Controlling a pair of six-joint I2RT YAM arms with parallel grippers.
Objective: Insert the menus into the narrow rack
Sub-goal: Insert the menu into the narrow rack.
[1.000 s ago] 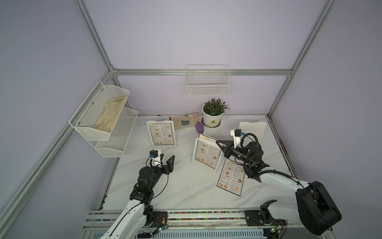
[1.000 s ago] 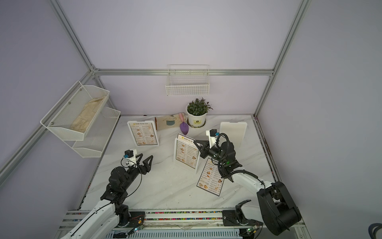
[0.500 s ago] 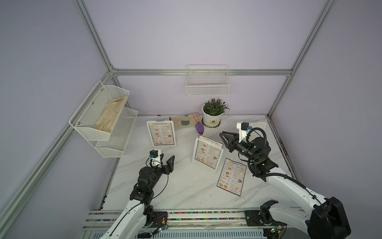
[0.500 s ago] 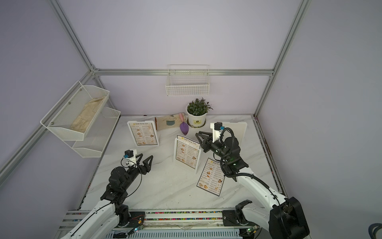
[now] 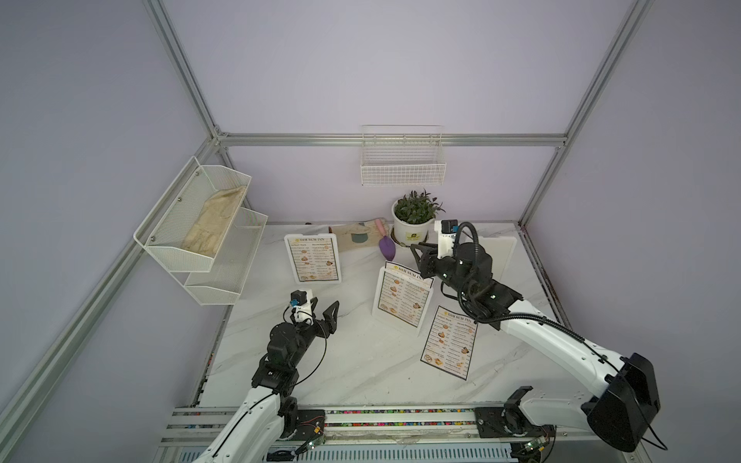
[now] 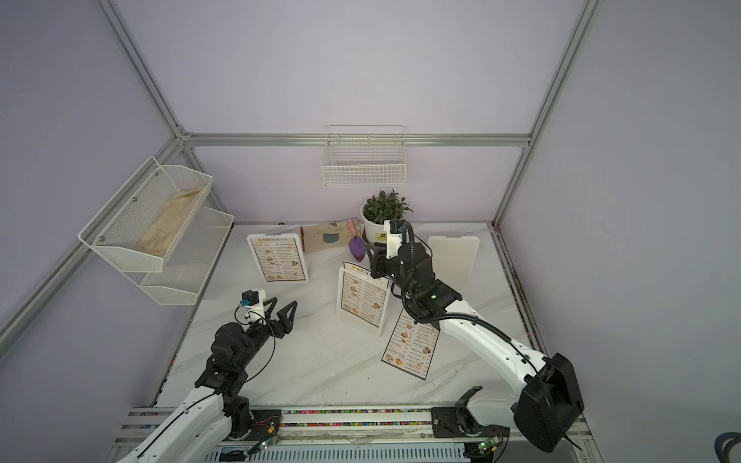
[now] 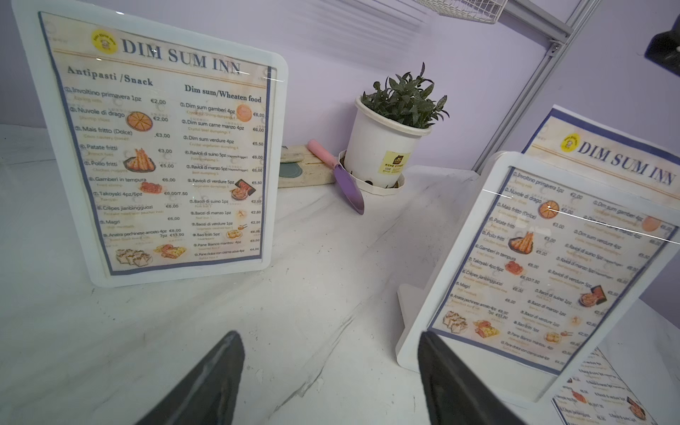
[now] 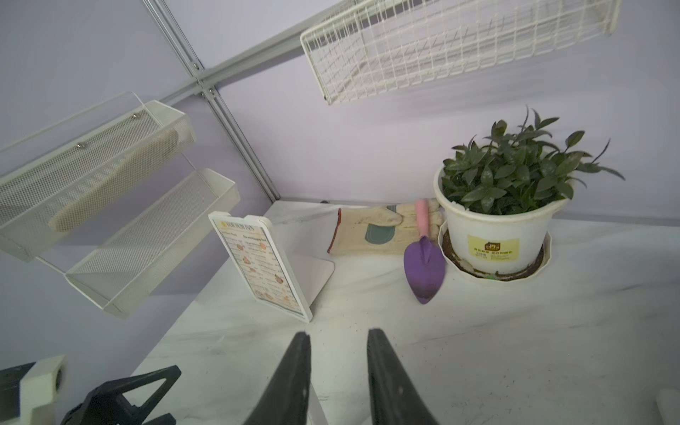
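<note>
My right end effector hangs slightly parted and empty above the middle rack, where one menu sticks out the top. Another menu sits in the back-left rack; the third menu lies flat toward the counter's front right. My left end effector is spread wide, empty. Pressing the proud sheet off-square could buckle it or tip the rack.

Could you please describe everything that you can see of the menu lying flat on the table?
The loose menu is a thin rectangular paper sheet with a dark border. It is headed "DIM SUM INN" and has two text columns and small orange-brown food pictures. It lies flat, face up and askew on the white marble table. The right arm crosses over its top corner in both top views. No gripper touches it.
</note>
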